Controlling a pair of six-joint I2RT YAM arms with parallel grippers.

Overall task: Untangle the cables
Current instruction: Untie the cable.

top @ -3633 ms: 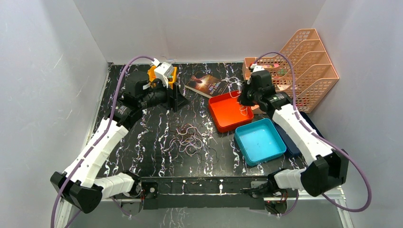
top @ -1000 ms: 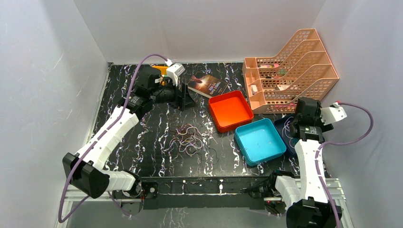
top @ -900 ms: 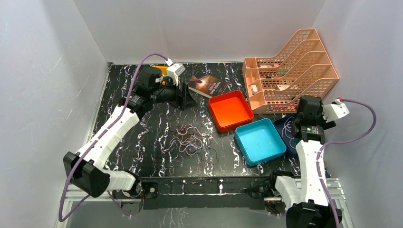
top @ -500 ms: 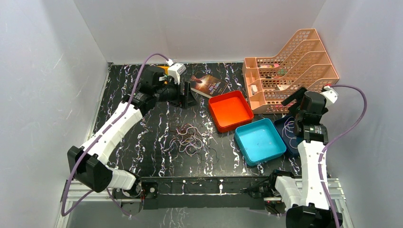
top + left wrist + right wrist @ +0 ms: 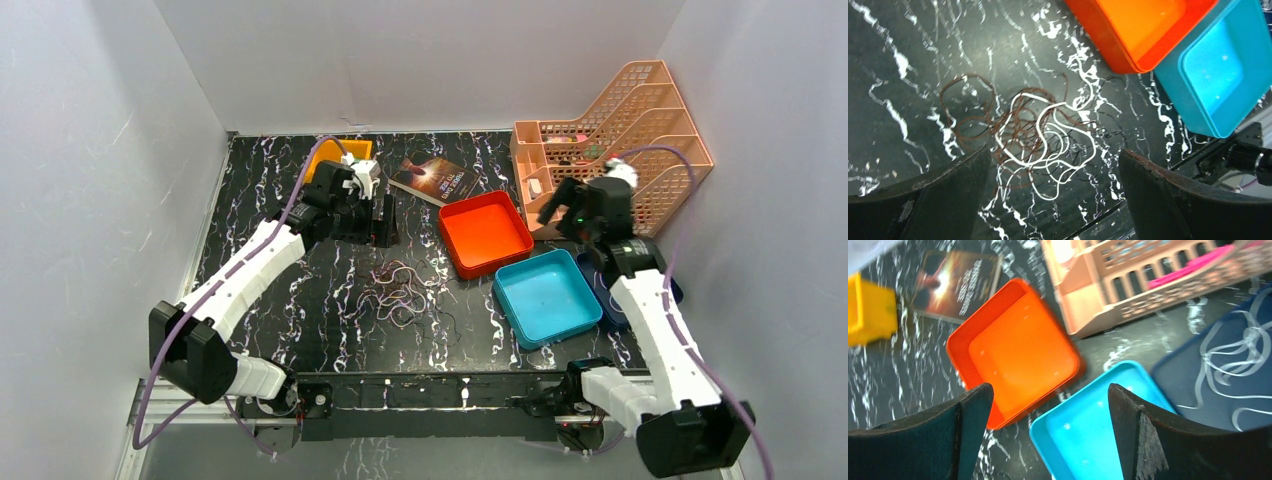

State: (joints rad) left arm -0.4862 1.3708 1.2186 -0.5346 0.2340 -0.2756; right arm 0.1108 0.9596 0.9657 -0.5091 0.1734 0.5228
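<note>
The cables (image 5: 400, 291) lie in a loose tangle mid-table; in the left wrist view one white cord (image 5: 1048, 131) loops over brown and black ones. My left gripper (image 5: 384, 222) hangs open just behind the tangle, and the left wrist view shows the left gripper (image 5: 1053, 152) wide apart above it with nothing held. My right gripper (image 5: 562, 206) is open in the air beside the peach rack. Below the right gripper (image 5: 1049, 387) are the orange and blue trays. A pale cord (image 5: 1243, 347) lies in the dark blue tray (image 5: 1178, 375).
An orange tray (image 5: 485, 232) and a light blue tray (image 5: 545, 297) sit right of the tangle. A peach file rack (image 5: 640, 130) stands at the back right, with a book (image 5: 433, 178) and a yellow box (image 5: 335, 152) at the back.
My left gripper came down towards the tangle and opened wider. My right arm swung from the dark blue tray at the far right up and leftwards to the rack, and opened.
</note>
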